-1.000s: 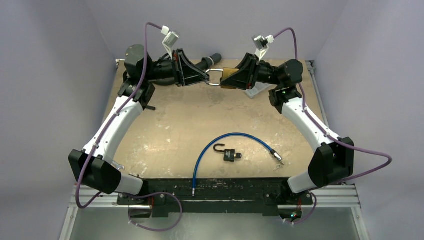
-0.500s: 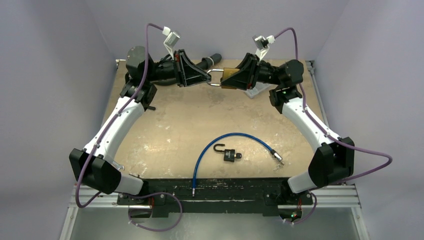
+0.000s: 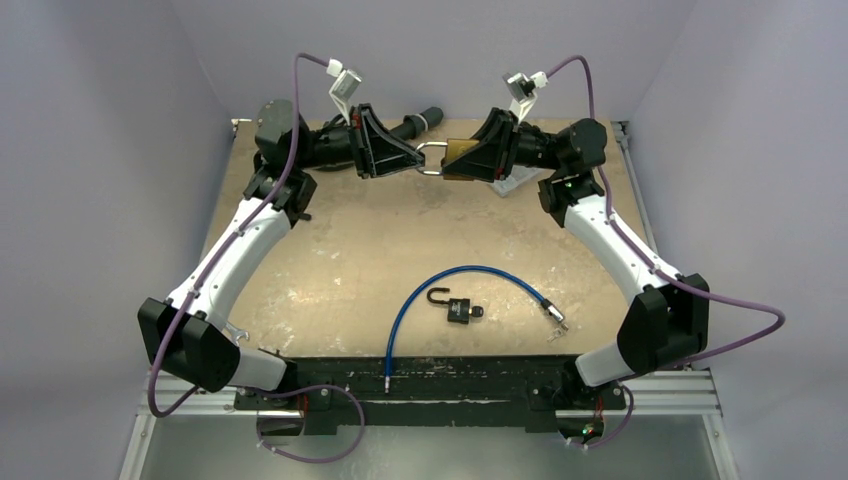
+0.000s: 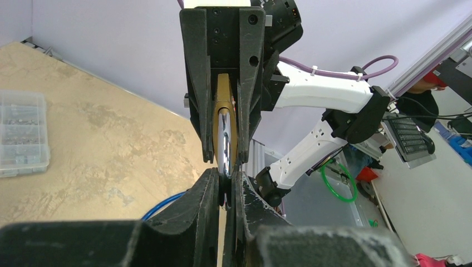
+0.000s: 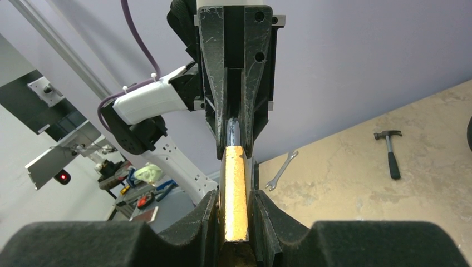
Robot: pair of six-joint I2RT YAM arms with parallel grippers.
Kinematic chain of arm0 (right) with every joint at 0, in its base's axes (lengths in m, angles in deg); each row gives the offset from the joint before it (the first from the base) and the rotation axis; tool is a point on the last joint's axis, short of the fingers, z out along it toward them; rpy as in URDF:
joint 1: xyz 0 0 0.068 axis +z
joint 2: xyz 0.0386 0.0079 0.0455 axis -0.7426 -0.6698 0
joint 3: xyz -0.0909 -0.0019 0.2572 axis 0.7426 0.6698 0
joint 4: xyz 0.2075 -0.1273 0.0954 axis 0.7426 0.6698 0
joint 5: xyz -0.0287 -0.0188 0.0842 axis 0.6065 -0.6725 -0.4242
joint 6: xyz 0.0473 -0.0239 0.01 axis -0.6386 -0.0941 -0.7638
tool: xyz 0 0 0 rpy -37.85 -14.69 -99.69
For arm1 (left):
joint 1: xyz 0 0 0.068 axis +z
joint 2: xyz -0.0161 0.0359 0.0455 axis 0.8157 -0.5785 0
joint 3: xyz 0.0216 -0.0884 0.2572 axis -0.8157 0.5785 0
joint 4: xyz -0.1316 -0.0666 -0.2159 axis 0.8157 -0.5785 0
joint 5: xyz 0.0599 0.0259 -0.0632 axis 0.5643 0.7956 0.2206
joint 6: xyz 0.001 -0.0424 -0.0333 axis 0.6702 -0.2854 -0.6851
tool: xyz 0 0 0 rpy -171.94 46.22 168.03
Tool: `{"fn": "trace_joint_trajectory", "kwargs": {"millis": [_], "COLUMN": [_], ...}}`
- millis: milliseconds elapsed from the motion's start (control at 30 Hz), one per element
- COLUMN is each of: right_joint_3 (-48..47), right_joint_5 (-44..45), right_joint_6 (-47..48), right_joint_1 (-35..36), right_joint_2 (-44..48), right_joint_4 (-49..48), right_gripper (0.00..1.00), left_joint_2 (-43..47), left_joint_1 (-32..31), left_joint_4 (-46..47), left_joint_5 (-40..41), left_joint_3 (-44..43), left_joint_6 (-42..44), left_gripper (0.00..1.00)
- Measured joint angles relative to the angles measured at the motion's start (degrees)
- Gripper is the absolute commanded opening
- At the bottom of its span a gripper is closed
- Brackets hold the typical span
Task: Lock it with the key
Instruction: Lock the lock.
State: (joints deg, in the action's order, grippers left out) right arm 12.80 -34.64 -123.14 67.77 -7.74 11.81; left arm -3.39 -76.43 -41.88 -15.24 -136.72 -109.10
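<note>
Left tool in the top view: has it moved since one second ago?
Yes. The left tool went slightly down in the picture, judged against the small black padlock lying still.

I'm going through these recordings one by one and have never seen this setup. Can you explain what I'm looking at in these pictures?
Two robot arms are bolted at the near edge of a table. The overhead picture looks down from above and behind them. The other two come from a camera on each wrist. The left end effector pinches the steel loop of a brass padlock, and the right end effector grips its body, near the table's far edge. On the table lie a blue cable, a small black padlock and a clear plastic box.
</note>
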Motion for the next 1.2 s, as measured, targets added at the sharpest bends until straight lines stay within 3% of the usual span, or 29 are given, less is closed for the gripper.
{"fn": "trace_joint_trajectory", "kwargs": {"millis": [1200], "right_joint_3": [-2.7], "right_joint_5": [-4.6], "right_joint_6": [-0.6], "right_joint_1": [1.4], "right_joint_2": [-1.0], "right_joint_4": [-1.4], "right_gripper": [0.00], "left_joint_2": [1.2], "left_joint_1": [-2.4], "left_joint_4": [9.1], "left_joint_5": [0.6], "left_joint_3": [4.6], "left_joint_6": [-4.0], "left_gripper": [0.00]}}
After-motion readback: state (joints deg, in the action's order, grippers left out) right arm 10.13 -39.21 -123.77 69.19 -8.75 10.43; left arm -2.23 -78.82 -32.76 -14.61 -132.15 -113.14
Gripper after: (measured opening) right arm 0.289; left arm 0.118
